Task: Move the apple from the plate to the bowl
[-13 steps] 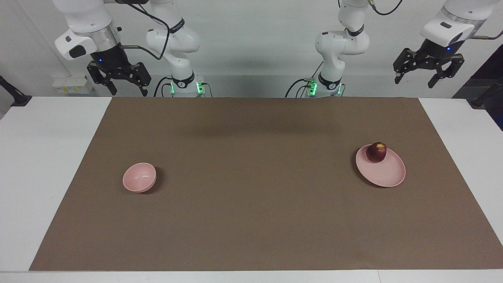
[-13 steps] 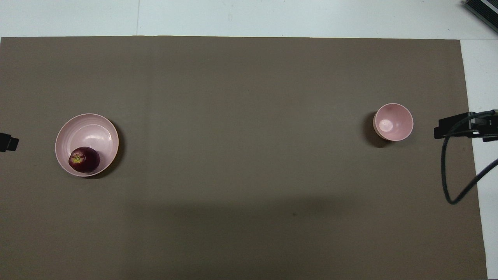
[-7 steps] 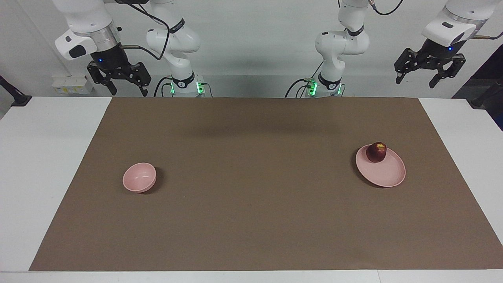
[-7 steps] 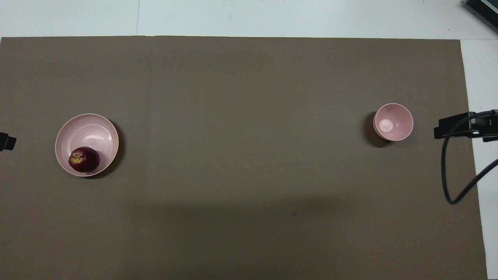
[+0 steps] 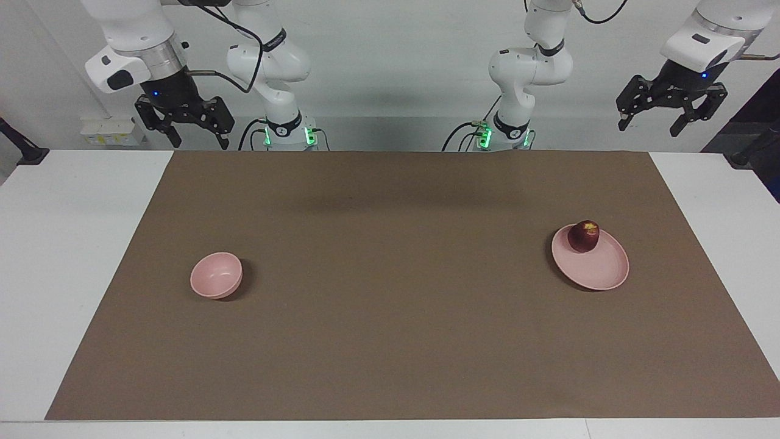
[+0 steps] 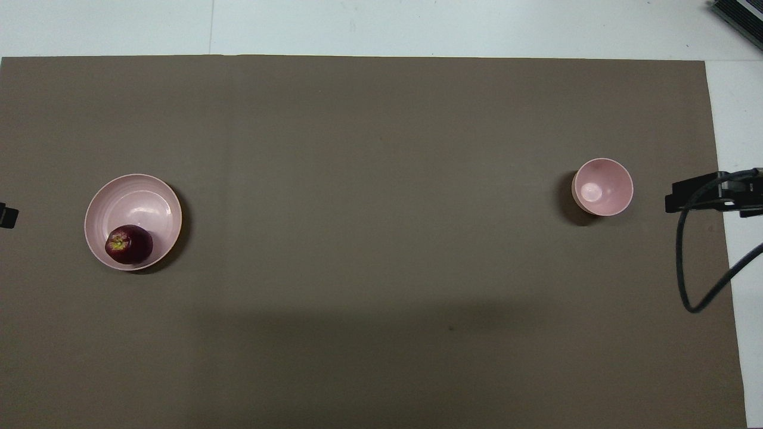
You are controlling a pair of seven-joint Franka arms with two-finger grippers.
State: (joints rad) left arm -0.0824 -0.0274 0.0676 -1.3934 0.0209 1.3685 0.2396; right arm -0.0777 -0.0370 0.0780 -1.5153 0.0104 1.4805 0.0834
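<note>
The right gripper [image 5: 190, 135] hangs high at about ten o'clock in the facing view, over the white table edge at the right arm's end, its fingers spread wide and holding nothing; this arm waits. Below it, at roughly eight o'clock on the brown mat [image 5: 390, 341], sits the bowl [image 5: 216, 275], upright, with nothing in it, well apart from everything else. Going on across, the mat's middle is bare, then comes the plate [image 5: 600, 271] at around three o'clock, and the apple [image 5: 584, 236] rests on it, at the rim nearer the robots, stem up. The left gripper [image 5: 672, 119] hangs high at two o'clock, also spread wide with nothing in it, nowhere near touching the fruit. Likely the plate and bowl were set at the two ends so the fruit must be carried the table's length, and the apple lies on the left arm's end, so that arm seems the natural one to reach down first. The facing view alone shows both grippers whole and how high they are. The overhead view gives only a dark sliver at nine o'clock and a black part with its cable at three o'clock, but it looks straight into the bowl [image 6: 602, 186] and shows the apple [image 6: 129, 244] sitting off-centre on the plate [image 6: 143, 202].
</note>
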